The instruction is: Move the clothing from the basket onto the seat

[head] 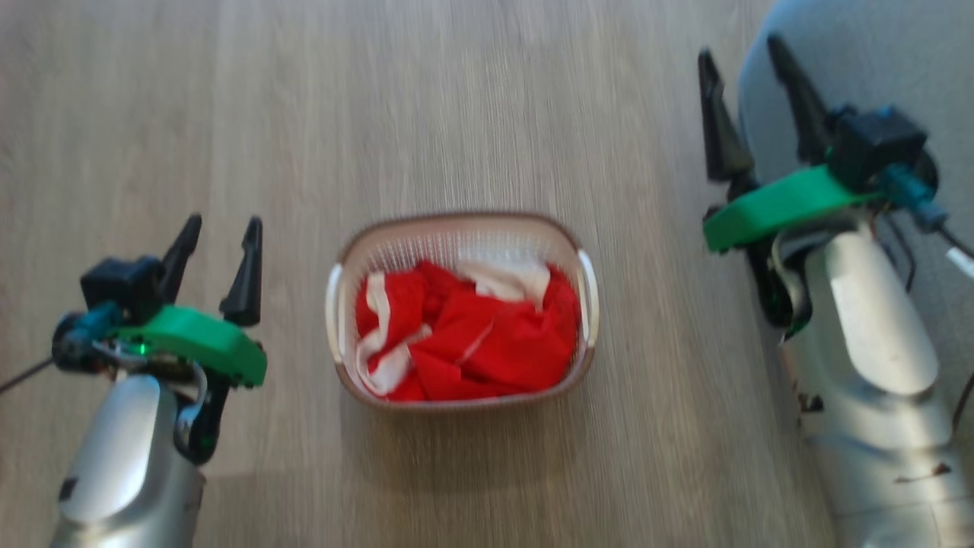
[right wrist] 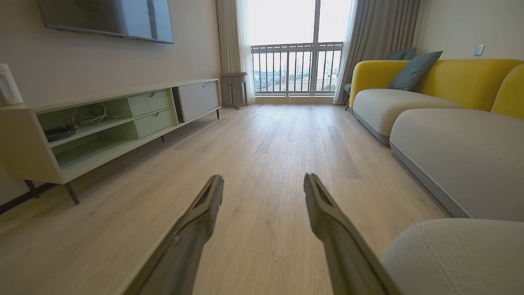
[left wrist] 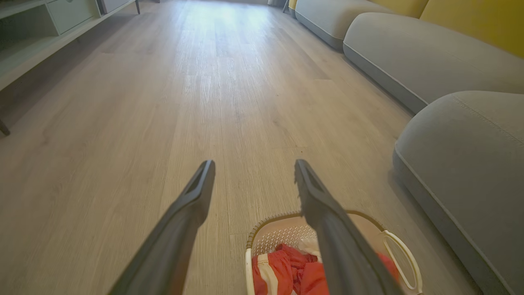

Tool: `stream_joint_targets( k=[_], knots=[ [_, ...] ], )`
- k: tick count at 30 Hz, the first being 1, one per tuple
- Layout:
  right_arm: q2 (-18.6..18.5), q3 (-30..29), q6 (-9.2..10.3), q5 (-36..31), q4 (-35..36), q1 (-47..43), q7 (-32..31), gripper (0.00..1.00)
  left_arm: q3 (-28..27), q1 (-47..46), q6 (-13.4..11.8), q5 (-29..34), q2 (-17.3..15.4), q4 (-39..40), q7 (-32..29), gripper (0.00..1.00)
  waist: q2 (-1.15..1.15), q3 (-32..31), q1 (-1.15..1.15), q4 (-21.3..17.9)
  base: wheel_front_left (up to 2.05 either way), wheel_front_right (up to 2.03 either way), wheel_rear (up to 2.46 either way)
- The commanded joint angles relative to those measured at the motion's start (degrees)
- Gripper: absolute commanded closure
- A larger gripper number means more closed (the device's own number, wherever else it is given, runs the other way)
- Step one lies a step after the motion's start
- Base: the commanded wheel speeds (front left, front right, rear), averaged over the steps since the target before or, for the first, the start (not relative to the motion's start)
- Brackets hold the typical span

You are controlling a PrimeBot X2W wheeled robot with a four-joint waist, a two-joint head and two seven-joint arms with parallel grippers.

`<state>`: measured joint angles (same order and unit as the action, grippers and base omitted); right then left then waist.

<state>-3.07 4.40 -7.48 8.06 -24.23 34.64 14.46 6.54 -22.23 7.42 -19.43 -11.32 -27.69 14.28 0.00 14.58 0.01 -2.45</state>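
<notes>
Two units hang released and empty: left end effector [head: 225,222] and right end effector [head: 740,47]. Red-and-white clothing [head: 487,335] lies bunched inside the basket [head: 456,219], on pale wood-plank floor [head: 456,99]. Grey seat [head: 875,53] stands right of the basket, apart; a low media console [right wrist: 102,123] stands across the floor.

A: What are those two dark fingers [left wrist: 192,205]?

B: They are the left pincer [left wrist: 254,164]. They come up from the bottom and stand wide apart.

A: What is under them?

B: The basket [left wrist: 262,231], down on the wooden floor [left wrist: 204,102]. The red and white clothing [left wrist: 282,266] lies inside it. One finger hides part of it.

A: And on the right side?

B: The big grey seat [left wrist: 470,155], near the basket. More grey cushions [left wrist: 409,53] sit farther back, with a yellow backrest [left wrist: 470,16] behind them.
</notes>
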Motion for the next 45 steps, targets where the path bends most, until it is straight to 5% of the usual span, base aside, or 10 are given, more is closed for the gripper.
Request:
stream_joint_targets(
  k=[1, 19, 34, 45],
  knots=[
    [0.2, 1.1, -0.01, -0.5, 3.2, 2.7, 0.5, 0.0, -0.3, -3.5, 0.1, -1.3, -2.8, 3.0, 0.7, 0.0, 0.0, 7.1, -0.01, -1.1, 0.0, 0.0, 0.0],
    [0.2, 2.8, -0.01, -2.5, 13.8, 12.0, 0.5, 0.0, 21.1, -14.1, 0.1, -8.3, -11.6, 8.2, 0.7, 0.0, 0.0, 31.7, -0.01, -4.3, 0.0, 0.0, 0.0],
    [0.2, 5.2, -0.01, -2.0, 17.4, 12.8, 0.5, 0.0, 38.3, -22.8, 0.1, -6.6, -14.0, 3.3, 0.7, 0.0, 0.0, 38.9, -0.01, -7.5, 0.0, 0.0, 0.0],
    [0.2, 6.4, -0.01, 0.1, 18.4, 10.0, 0.5, 0.0, 52.4, -30.9, 0.1, -2.8, -12.9, -9.4, 0.7, 0.0, 0.0, 39.6, -0.01, -10.4, 0.0, 0.0, 0.0]
  ],
)
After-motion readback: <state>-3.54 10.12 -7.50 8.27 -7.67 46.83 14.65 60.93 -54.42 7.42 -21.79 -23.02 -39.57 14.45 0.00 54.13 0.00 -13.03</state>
